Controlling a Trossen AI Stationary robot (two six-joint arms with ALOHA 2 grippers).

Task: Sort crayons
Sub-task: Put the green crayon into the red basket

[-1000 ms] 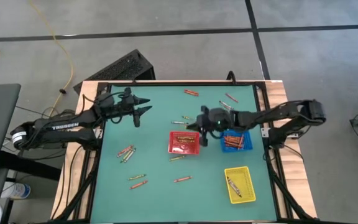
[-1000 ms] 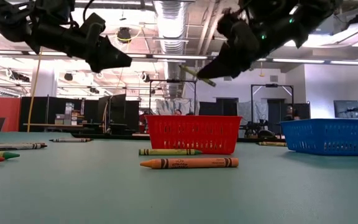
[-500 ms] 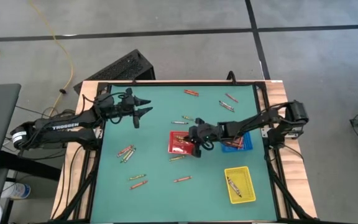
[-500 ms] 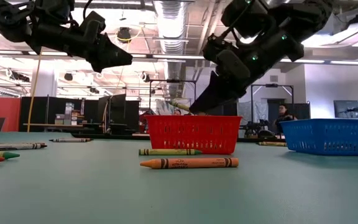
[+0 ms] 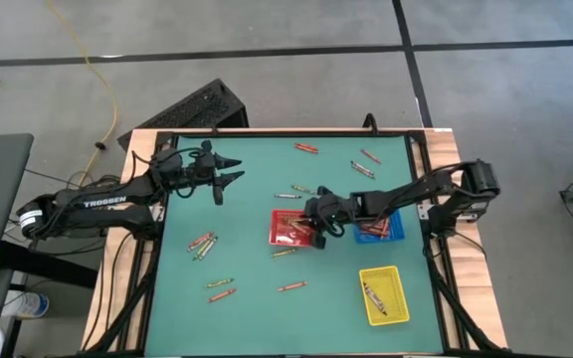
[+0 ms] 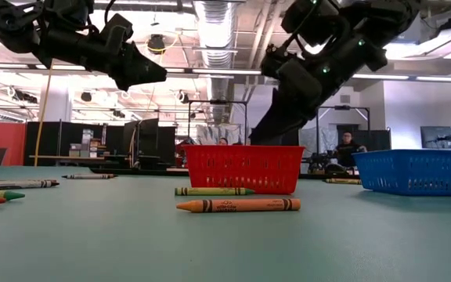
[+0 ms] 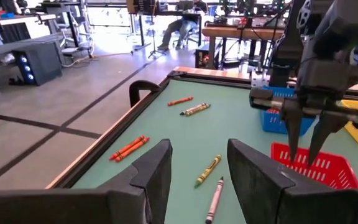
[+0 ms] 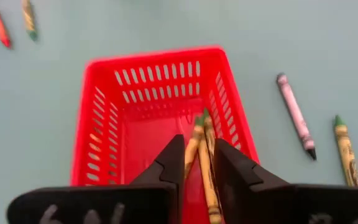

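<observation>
Crayons lie scattered on the green table: an orange one (image 6: pixel 237 205) and a green one (image 6: pixel 214 190) in front of the red tray (image 5: pixel 288 237), others near the far edge (image 5: pixel 306 148) and at the near left (image 5: pixel 201 244). My right gripper (image 5: pixel 316 233) hangs open, slanting down over the red tray (image 8: pixel 110 124). Two yellowish crayons (image 8: pixel 202 163) show in the tray below the gap between its fingers. Seen from the left wrist (image 7: pixel 303 134), nothing sits between its fingers. My left gripper (image 5: pixel 237 168) waits open above the table's far left.
A blue tray (image 5: pixel 394 233) holding orange crayons stands right of the red one. A yellow tray (image 5: pixel 391 278) with a crayon sits near the front right. A raised wooden rim (image 5: pixel 421 159) frames the table. A person sits in the room beyond (image 6: pixel 349 149).
My right gripper carried a yellowish crayon down and toward the near edge until it stood over the red tray. There it opened, and the crayon no longer shows at its fingertips.
</observation>
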